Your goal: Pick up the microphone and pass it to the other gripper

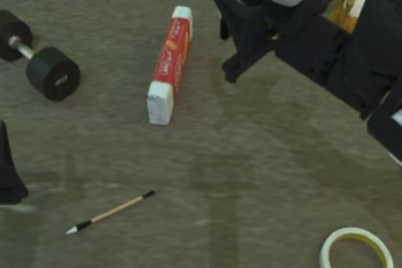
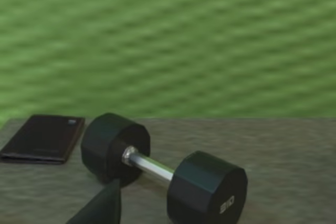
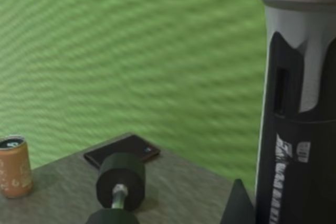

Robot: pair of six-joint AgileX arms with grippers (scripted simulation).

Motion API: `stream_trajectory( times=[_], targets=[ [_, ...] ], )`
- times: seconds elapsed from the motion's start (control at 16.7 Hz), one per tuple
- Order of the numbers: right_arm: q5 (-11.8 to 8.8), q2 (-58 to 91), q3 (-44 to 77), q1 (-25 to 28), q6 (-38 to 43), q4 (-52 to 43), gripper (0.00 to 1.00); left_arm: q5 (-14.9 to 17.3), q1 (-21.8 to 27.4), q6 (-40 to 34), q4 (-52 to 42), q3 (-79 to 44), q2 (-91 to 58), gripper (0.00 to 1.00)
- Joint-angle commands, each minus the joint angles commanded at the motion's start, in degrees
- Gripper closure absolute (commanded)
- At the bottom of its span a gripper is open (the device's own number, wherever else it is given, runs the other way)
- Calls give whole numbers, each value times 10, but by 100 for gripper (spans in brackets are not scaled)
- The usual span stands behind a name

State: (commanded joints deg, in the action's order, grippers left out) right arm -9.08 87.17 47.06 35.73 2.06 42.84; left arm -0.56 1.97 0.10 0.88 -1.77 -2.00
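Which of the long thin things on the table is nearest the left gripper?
The pencil-like stick; the red-and-white box lies farther from the left gripper.

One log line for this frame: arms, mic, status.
right gripper: raised at table's far right, on black-handled grey-headed microphone | left gripper: parked at left edge | handover: not yet done

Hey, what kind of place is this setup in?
Probably a rendered test table, not a real room: a flat green backdrop behind a grey-brown table scattered with unrelated items, like a dumbbell, a red-and-white box and a tape roll.
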Motion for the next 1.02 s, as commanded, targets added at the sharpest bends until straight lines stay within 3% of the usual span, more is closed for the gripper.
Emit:
stream_trajectory(
  times=[0.24,0.78,1.02],
  targets=[
    [0,0,0,0,0,0,100,-33,93,6,39,-79,-112,0],
    [0,0,0,0,0,0,100,-140,374,21,159,-324,-498,0],
    [0,0,0,0,0,0,100,-167,451,24,191,-389,-597,0]
  ],
)
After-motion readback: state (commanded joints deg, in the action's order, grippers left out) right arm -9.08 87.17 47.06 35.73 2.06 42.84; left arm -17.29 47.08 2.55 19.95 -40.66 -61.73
